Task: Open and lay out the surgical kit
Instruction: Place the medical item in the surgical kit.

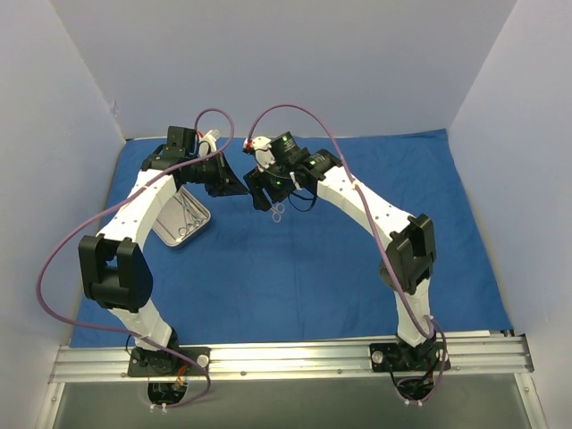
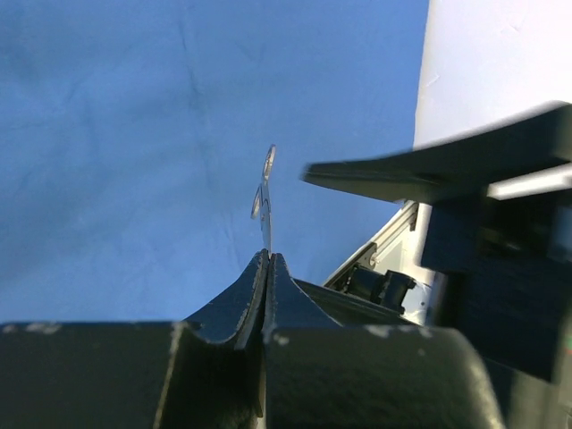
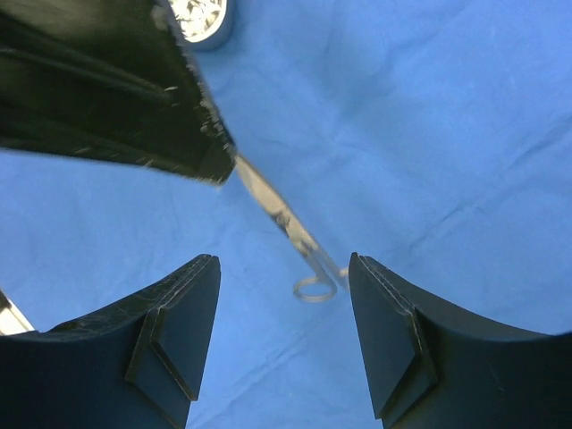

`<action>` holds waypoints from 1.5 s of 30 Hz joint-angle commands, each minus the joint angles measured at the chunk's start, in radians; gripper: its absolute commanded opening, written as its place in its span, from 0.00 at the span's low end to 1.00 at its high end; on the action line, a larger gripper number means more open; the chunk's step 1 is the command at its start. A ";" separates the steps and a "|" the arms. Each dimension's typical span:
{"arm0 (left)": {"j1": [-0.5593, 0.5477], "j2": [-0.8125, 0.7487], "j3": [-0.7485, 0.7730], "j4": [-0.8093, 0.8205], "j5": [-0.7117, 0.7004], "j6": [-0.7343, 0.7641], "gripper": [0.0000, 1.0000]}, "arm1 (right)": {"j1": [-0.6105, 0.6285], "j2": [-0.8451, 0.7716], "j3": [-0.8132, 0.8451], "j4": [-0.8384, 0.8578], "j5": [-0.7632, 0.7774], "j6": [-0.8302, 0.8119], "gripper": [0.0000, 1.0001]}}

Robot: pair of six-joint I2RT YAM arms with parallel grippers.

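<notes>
left gripper (image 2: 268,257) clenched on forceps (image 2: 265,192); right gripper (image 3: 284,264) released, near it | risk: forceps drop onto cloth (image 1: 313,277) if left lets go early

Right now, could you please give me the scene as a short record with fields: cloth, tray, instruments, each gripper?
cloth: blue cloth wrap, spread flat over the table
tray: steel tray, on the cloth, partly under the left arm
tray contents: ring-handled instruments
left gripper: shut on the held instrument, above the cloth
right gripper: open, one finger on each side of its ring end, not touching
</notes>
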 commanded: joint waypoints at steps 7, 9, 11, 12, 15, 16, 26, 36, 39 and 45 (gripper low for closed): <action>0.000 -0.070 -0.004 0.055 0.071 -0.013 0.02 | 0.005 0.050 0.012 0.009 0.004 -0.017 0.57; 0.000 -0.074 -0.015 0.061 0.076 -0.018 0.02 | 0.006 0.060 0.025 0.006 0.005 -0.016 0.54; 0.000 -0.075 -0.020 0.063 0.074 -0.018 0.02 | 0.006 0.064 0.034 0.003 0.005 -0.010 0.50; 0.000 -0.075 -0.021 0.064 0.074 -0.018 0.02 | 0.006 0.063 0.034 0.003 0.007 -0.008 0.44; 0.003 -0.066 -0.020 0.075 0.083 -0.027 0.02 | 0.006 0.051 0.017 0.003 0.014 0.001 0.15; 0.006 -0.063 -0.018 0.083 0.089 -0.032 0.02 | 0.006 0.043 0.009 0.005 0.019 0.004 0.07; 0.034 0.011 0.071 0.068 0.054 -0.021 0.41 | -0.041 -0.045 -0.192 0.065 0.053 0.104 0.00; 0.118 0.000 0.028 -0.097 -0.194 0.140 0.48 | -0.406 -0.230 -0.501 -0.156 0.174 0.113 0.00; 0.128 -0.021 -0.013 -0.095 -0.220 0.146 0.47 | -0.515 -0.288 -0.560 -0.196 0.218 0.076 0.00; 0.141 -0.025 -0.058 -0.094 -0.213 0.136 0.45 | -0.593 -0.350 -0.667 -0.172 0.266 0.050 0.00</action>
